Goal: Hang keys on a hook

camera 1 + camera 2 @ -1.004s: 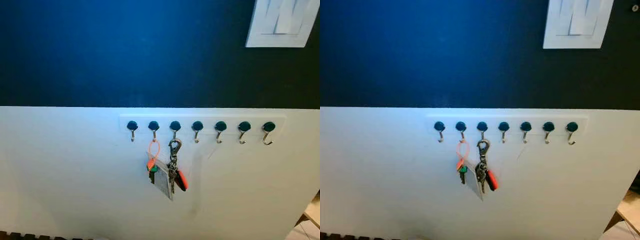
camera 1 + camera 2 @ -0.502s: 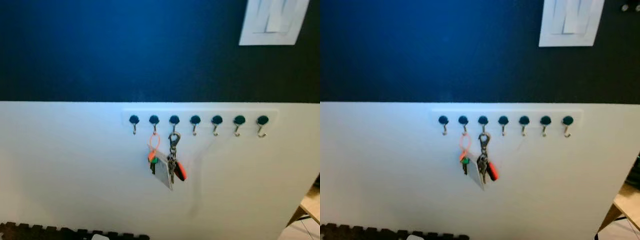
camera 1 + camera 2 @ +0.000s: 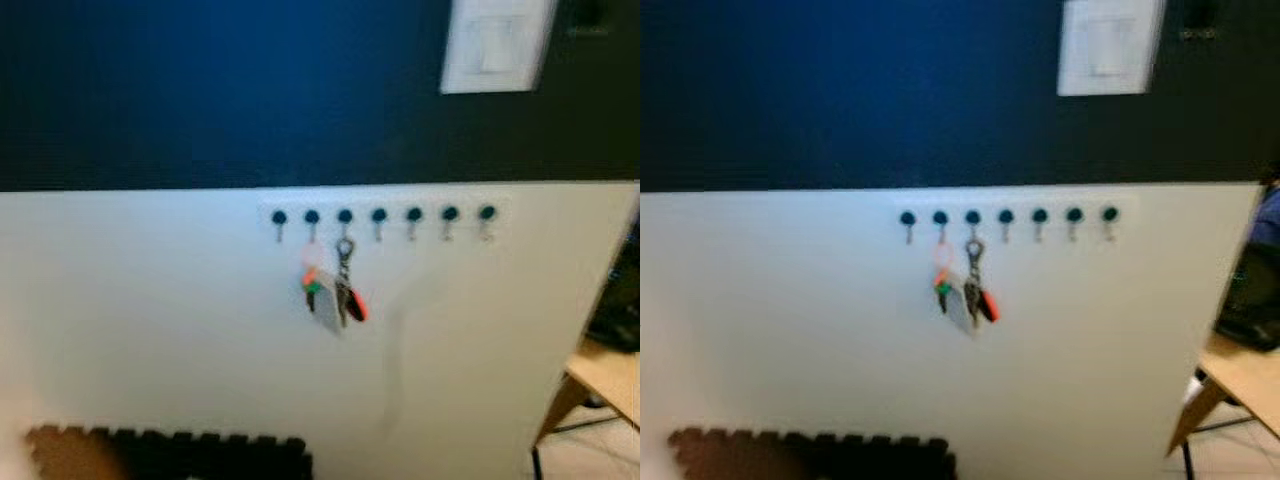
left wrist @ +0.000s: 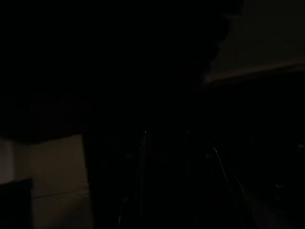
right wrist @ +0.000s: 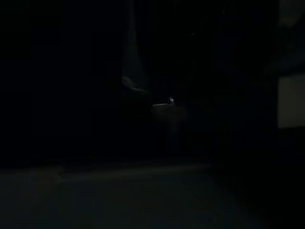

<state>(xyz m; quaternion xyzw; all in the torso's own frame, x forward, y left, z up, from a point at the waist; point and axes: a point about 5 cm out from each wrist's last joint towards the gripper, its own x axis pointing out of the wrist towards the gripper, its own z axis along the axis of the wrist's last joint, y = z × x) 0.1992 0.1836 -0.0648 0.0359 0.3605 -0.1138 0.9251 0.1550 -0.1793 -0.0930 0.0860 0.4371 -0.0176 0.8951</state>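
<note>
A white rack with several dark-capped hooks (image 3: 380,216) runs along the top of the white lower wall. Two key bunches hang from it side by side. One hangs by an orange loop (image 3: 311,262) from the second hook from the left. The other hangs by a metal clip (image 3: 345,250) from the third hook, with keys and a red tag (image 3: 354,306) below. The picture is blurred. Both wrist views are very dark, and little can be made out in them.
A white switch plate (image 3: 495,45) sits on the dark blue upper wall. A black foam mat (image 3: 200,455) lies on the floor at the wall's foot. A wooden table (image 3: 605,375) stands at the right, with a dark object (image 3: 1252,300) on it.
The camera has drawn back from the wall: the rack and keys look smaller, and the floor mat and table have come into view. The keys still hang as before.
</note>
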